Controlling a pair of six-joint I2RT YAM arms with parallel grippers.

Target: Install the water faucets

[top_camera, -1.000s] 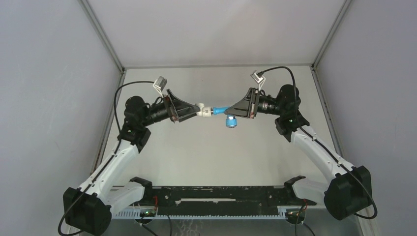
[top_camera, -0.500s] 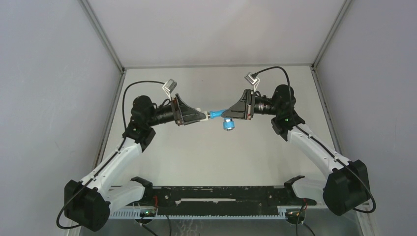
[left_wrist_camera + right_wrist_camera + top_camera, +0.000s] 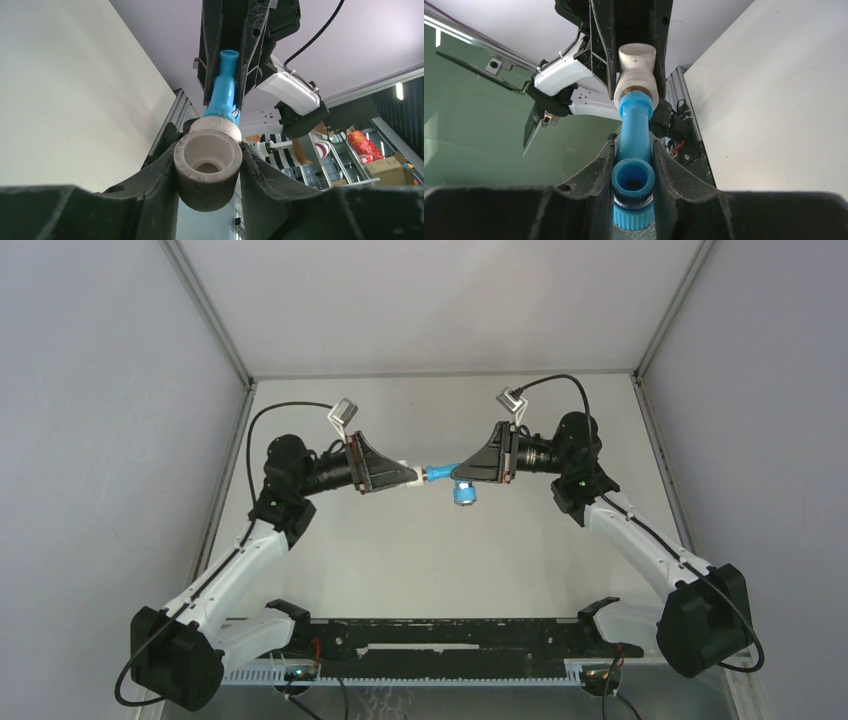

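The bright-blue water faucet [image 3: 445, 472] hangs level above the table between the two arms, its ribbed handle [image 3: 465, 495] pointing toward the near edge. My right gripper [image 3: 462, 473] is shut on the faucet's body [image 3: 634, 137], one finger on each side. A short white cylindrical fitting [image 3: 636, 75] sits on the faucet's far threaded end. My left gripper [image 3: 410, 478] is shut on that white fitting [image 3: 207, 165], both fingers pressed against its sides, and the blue faucet [image 3: 223, 92] runs away from it toward the right gripper [image 3: 229, 55]. From above the fitting is mostly hidden by the left fingers.
A black rail [image 3: 440, 635] with a white toothed strip runs along the near edge between the arm bases. Grey walls and aluminium posts [image 3: 205, 310] enclose the white table [image 3: 440, 560] on three sides.
The left gripper moved right over the white fitting and closed on it. The right arm shifted slightly left, still holding the faucet.
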